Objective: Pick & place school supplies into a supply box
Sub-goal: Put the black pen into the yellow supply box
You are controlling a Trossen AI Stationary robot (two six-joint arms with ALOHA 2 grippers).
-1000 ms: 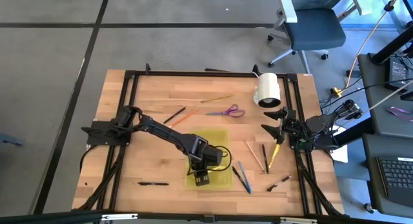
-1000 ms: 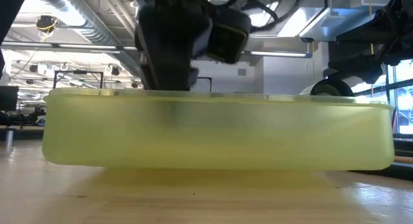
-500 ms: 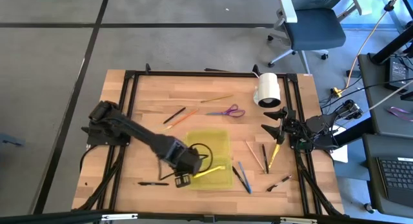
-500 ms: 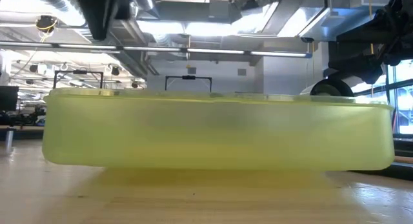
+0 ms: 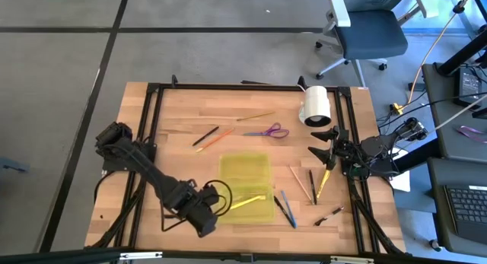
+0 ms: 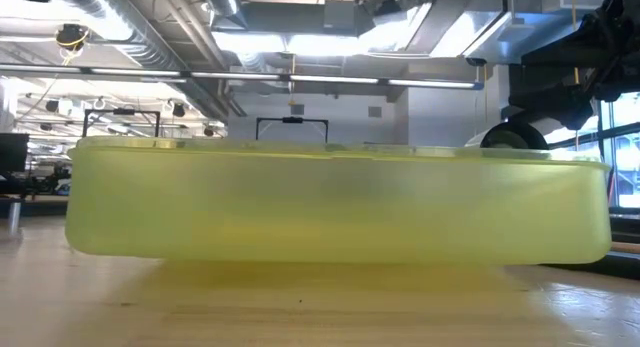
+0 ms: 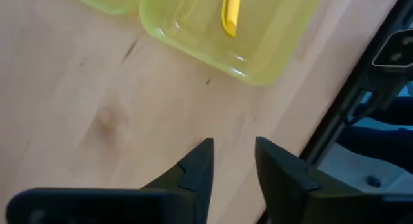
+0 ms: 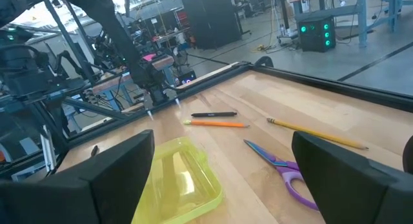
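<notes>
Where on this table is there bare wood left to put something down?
The widest bare patch is the far left corner, bordered by the frame rail and the black and orange pens. It is crowded between the supply box and the right gripper, where pens lie. The left gripper fills the near left.

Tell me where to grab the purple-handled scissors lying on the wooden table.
Take the purple-handled scissors at the narrow shut blades, coming straight down from above with the pincer fingers across them. They lie flat and apart from the pens, and the looped handles look too wide for an easy pinch.
</notes>
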